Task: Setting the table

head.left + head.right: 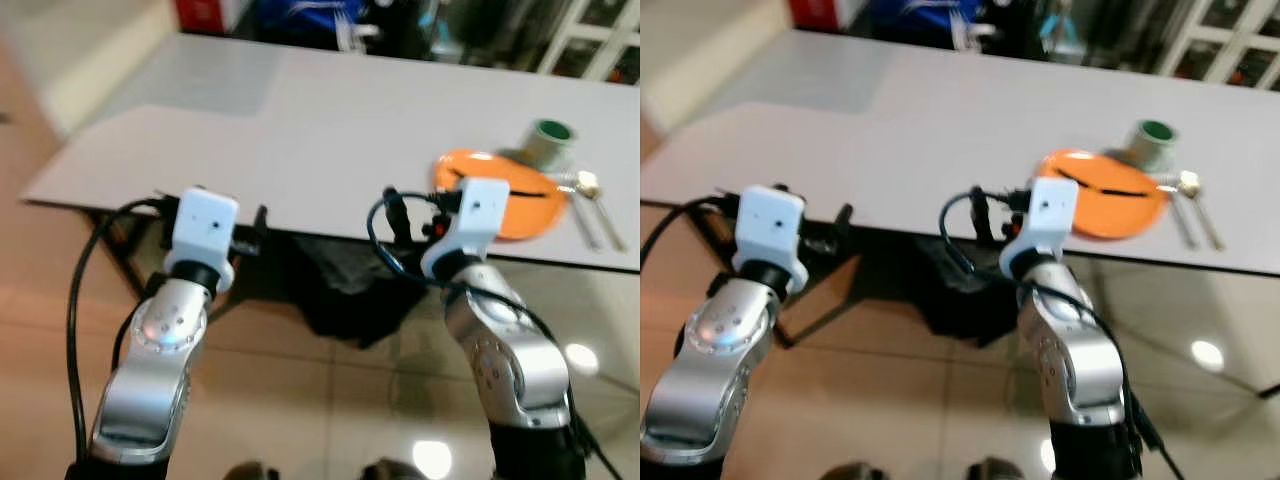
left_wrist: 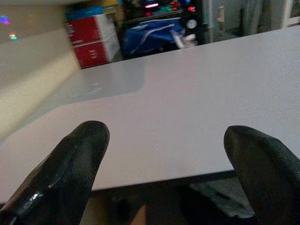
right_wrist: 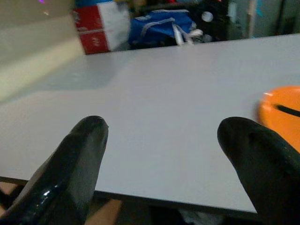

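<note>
An orange plate [image 1: 505, 195] lies near the front right edge of the white table [image 1: 300, 130], with a dark thin utensil across it. Behind the plate stands a green and white cup [image 1: 550, 140], and metal cutlery [image 1: 592, 205] lies to its right. Both arms are held up in front of the table's near edge. My left gripper [image 2: 166, 140] is open and empty, facing bare tabletop. My right gripper [image 3: 161, 136] is also open and empty, with the orange plate [image 3: 281, 110] off to its side on the table.
A dark bag [image 1: 340, 290] lies on the tiled floor under the table. Beyond the far edge are a red box [image 2: 91, 40] and a blue bag [image 2: 150, 35]. A glass-door cabinet [image 1: 600, 40] stands at the back right.
</note>
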Robot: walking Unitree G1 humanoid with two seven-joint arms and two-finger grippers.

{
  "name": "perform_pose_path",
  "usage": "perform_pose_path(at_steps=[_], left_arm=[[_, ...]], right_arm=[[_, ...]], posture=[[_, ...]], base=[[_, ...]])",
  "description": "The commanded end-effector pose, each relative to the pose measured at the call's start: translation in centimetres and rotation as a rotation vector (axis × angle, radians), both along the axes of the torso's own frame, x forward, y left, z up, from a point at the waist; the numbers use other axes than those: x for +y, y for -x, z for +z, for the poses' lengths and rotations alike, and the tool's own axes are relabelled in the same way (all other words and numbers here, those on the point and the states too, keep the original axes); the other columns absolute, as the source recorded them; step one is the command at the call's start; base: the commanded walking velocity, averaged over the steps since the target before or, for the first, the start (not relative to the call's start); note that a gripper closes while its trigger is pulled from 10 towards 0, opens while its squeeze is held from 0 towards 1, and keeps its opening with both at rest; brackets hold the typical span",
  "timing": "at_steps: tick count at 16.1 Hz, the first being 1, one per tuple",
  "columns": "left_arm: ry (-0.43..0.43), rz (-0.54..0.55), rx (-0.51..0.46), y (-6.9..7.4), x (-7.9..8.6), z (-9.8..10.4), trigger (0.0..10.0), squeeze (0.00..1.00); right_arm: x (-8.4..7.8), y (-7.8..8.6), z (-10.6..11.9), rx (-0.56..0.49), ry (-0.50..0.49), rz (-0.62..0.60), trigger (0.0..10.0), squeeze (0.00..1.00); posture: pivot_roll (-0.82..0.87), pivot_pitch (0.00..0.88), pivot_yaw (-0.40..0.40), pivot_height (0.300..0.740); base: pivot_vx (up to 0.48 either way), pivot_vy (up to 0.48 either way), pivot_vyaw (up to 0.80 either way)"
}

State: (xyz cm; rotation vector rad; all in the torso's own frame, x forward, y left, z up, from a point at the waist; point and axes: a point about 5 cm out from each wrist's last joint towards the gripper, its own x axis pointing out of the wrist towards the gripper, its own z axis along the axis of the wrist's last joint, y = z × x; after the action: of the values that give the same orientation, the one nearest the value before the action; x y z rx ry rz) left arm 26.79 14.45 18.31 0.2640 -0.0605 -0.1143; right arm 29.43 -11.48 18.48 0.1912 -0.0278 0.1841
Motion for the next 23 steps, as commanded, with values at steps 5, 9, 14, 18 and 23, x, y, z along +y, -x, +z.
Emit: perform_pose_path(at_steps=[5,9,14,18,23], left_arm=[[-0.005,-0.026,-0.031,-0.5,-0.4,1.1,10.0,0.00],[0.014,-0.035,-0.039,-0.9,-1.0,1.3,10.0,0.00],[0.007,-0.006,-0.007,-0.1,0.5,-0.3,10.0,0.00],[-0.007,0.026,-0.034,-0.7,1.6,0.5,10.0,0.00],[0.007,0.019,-0.053,-1.2,0.7,0.8,10.0,0.00]], right_arm=[[0.9,-0.4,-0.3,-0.010,0.105,0.050,10.0,0.00],[-0.1,-0.4,-0.9,0.033,0.045,-0.003,10.0,0.00],[-2.7,0.0,-1.6,0.043,-0.060,-0.127,10.0,0.00],[-2.3,-0.1,-1.9,0.056,-0.046,-0.111,10.0,0.00],[-1.5,-0.7,-0.9,0.010,0.049,-0.069,10.0,0.00]], posture=[[0.01,0.098,-0.019,0.740],[0.00,0.107,-0.021,0.740],[0.01,0.106,-0.017,0.740],[0.02,0.106,-0.013,0.740],[0.02,0.102,-0.056,0.740]], base=[[0.000,0.480,0.00],[0.000,0.480,0.00],[0.000,0.480,0.00],[0.000,0.480,0.00],[0.000,0.480,0.00]])
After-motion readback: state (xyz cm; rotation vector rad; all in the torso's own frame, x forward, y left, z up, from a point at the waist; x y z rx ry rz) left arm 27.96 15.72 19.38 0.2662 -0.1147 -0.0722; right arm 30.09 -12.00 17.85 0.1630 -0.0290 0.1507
